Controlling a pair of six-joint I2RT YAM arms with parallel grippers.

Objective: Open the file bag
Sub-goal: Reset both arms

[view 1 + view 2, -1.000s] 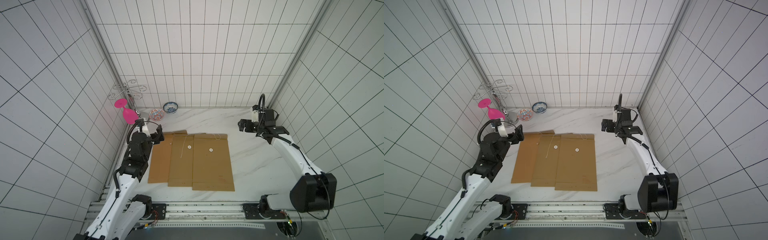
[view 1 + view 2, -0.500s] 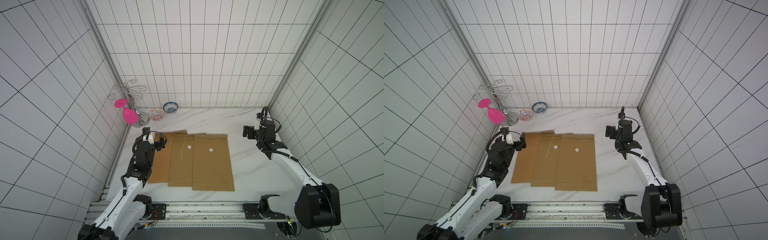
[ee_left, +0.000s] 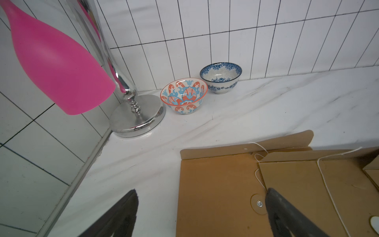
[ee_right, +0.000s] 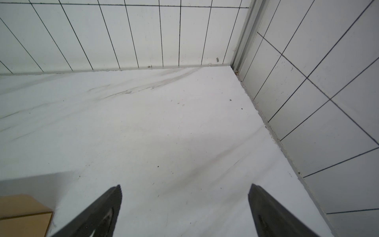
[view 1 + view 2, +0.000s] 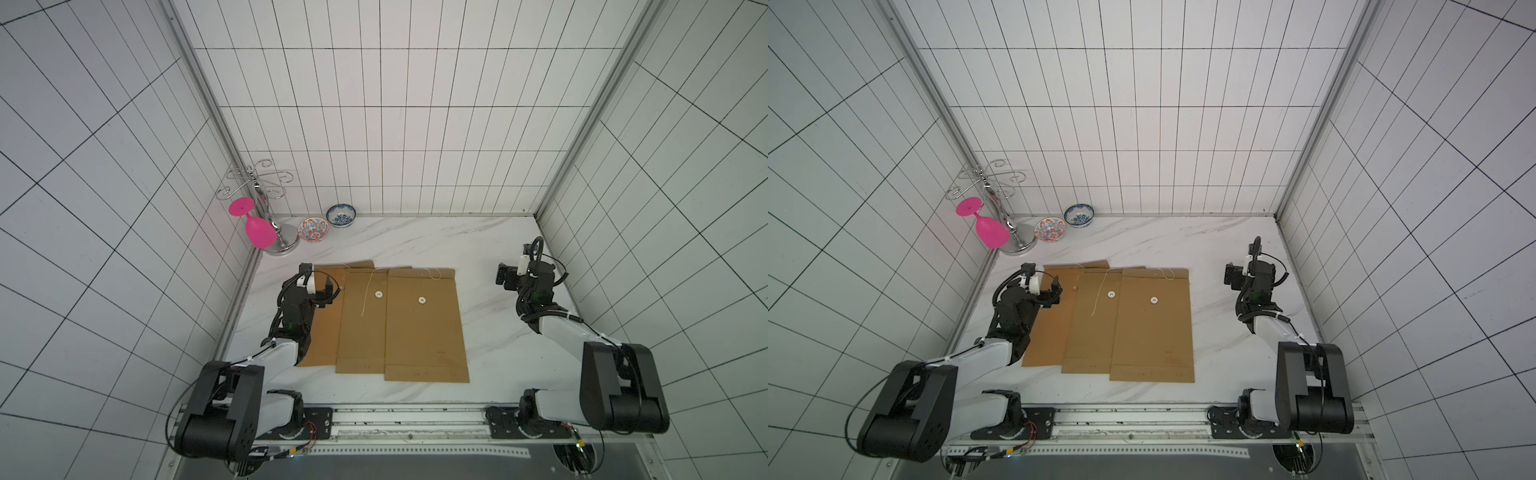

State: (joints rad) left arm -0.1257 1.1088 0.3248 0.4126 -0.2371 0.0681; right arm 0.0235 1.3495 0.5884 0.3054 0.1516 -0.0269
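File bags: three brown bags lie flat and overlapping on the table; the nearest file bag is close to the silver stand, the middle file bag lies partly over it, and the farthest file bag lies partly over that.
Closures: the middle bag's string trails loose down its face, clear of the white disc; the farthest bag's cord lies slack at its stand-ward end; the nearest bag's flap is folded back toward the stand.
Left gripper: jaws spread wide, holding nothing; it hovers well above the nearest bag, one finger seen just beside that bag's button.
Right gripper: also wide apart and empty; it is over bare table on the side of the bags away from the stand, well apart from them.
Step in hand: no cord looks wound, so unwinding seems done – what remains, if anything, is parting a mouth; whether the other two flaps are lifted I cannot tell.
Next move: probably a shallow pinch on the nearest bag's upper sheet at its stand-ward edge, then a lift; thin card – easy to grab both layers.
Around: a pink glass hangs upside down on the stand; a red-patterned bowl and a blue-patterned bowl sit just beside its base.
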